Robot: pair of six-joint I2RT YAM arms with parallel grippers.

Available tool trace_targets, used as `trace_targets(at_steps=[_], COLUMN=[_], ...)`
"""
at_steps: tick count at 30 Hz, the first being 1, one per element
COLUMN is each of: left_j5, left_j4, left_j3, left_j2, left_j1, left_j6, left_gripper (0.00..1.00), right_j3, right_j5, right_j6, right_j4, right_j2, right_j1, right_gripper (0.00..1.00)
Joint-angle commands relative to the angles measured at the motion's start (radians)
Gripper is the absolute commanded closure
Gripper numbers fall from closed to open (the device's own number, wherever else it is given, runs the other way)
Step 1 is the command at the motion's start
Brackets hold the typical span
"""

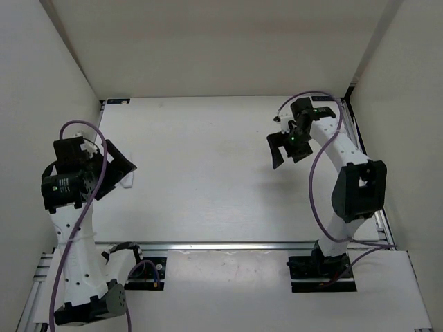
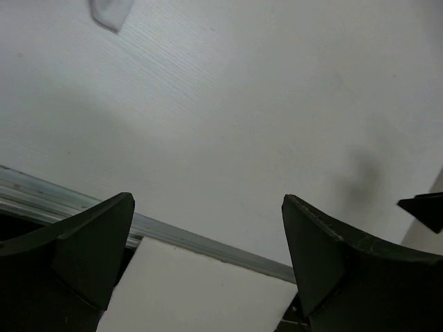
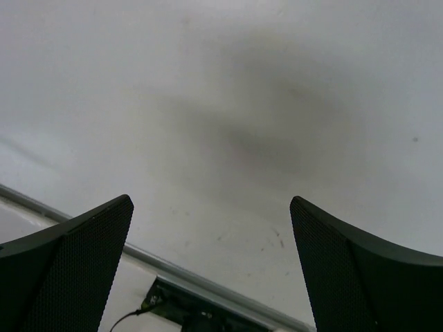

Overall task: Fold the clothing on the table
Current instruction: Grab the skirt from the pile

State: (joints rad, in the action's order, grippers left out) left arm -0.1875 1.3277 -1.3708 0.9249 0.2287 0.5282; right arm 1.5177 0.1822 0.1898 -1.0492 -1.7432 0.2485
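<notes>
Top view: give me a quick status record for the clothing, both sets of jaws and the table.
clothing: small white piece at the table's left side, beside the left jaws; fold state unclear
left jaws: open, nothing between them
right jaws: open, above the table's far right, holding nothing
table: white, silver rail along the near edge

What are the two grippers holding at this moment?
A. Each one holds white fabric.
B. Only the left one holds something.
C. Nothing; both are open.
C: the left gripper and the right gripper stand wide open above the table, with nothing between their fingers.
</notes>
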Motion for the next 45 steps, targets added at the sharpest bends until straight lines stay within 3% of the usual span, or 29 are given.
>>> trace_targets(at_steps=[1, 3, 5, 7, 9, 11, 13, 15, 18, 21, 22, 23, 25, 30, 39, 45], left_j5=[0.209, 0.383, 0.526, 0.518, 0.438, 0.386, 0.381, 0.44, 0.592, 0.622, 0.613, 0.6, 0.677, 0.832, 0.8, 0.832], left_j4=[0.043, 0.05, 0.033, -0.066, -0.165, -0.31, -0.428, -0.502, -0.487, -0.614, -0.642, -0.683, -0.653, -0.68, -0.877, -0.995], left_j3=[-0.04, -0.027, 0.011, 0.032, 0.088, 0.154, 0.206, 0.284, 0.355, 0.479, 0.51, 0.521, 0.498, 0.501, 0.677, 0.658], left_j2=[0.05, 0.069, 0.051, 0.025, -0.014, -0.095, -0.156, -0.195, -0.095, -0.041, -0.031, -0.002, 0.105, 0.244, 0.313, 0.367], left_j1=[-0.061, -0.136, -0.137, -0.041, 0.079, 0.176, 0.189, 0.157, 0.097, 0.09, 0.104, 0.107, 0.071, 0.001, 0.075, 0.048], left_j6=[-0.028, -0.1, -0.088, -0.154, -0.186, -0.163, -0.152, -0.142, -0.175, -0.181, -0.175, -0.168, -0.127, -0.164, -0.194, -0.189], left_gripper=[0.01, 0.01, 0.01, 0.01, 0.01, 0.02, 0.01, 0.02, 0.01, 0.21, 0.21, 0.2, 0.02, 0.02, 0.01, 0.01], right_j3=[0.098, 0.127, 0.137, 0.14, 0.134, 0.101, 0.105, 0.13, 0.13, 0.114, 0.111, 0.117, 0.124, 0.099, 0.116, 0.124], right_j5=[0.105, -0.024, 0.021, 0.216, 0.273, 0.446, 0.648, 0.69, 0.68, 0.686, 0.675, 0.663, 0.631, 0.562, 0.427, 0.376], right_j6=[-0.013, -0.065, -0.062, -0.007, -0.021, 0.0, 0.014, 0.037, 0.065, 0.076, 0.1, 0.131, 0.167, 0.178, 0.235, 0.206], right_j4=[0.031, 0.086, 0.109, 0.138, 0.15, 0.199, 0.231, 0.236, 0.291, 0.289, 0.272, 0.237, 0.181, 0.112, -0.009, -0.048], right_j2=[-0.076, -0.142, -0.17, -0.182, -0.188, -0.173, -0.164, -0.165, -0.138, -0.124, -0.124, -0.115, -0.113, -0.066, -0.009, 0.014], right_j1=[-0.043, -0.031, -0.04, -0.067, -0.092, -0.118, -0.124, -0.095, -0.06, -0.045, -0.038, -0.025, -0.003, -0.015, 0.06, 0.103], right_gripper=[0.0, 0.0, 0.01, 0.01, 0.01, 0.0, 0.01, 0.01, 0.01, 0.01, 0.01, 0.01, 0.01, 0.01, 0.0, 0.01])
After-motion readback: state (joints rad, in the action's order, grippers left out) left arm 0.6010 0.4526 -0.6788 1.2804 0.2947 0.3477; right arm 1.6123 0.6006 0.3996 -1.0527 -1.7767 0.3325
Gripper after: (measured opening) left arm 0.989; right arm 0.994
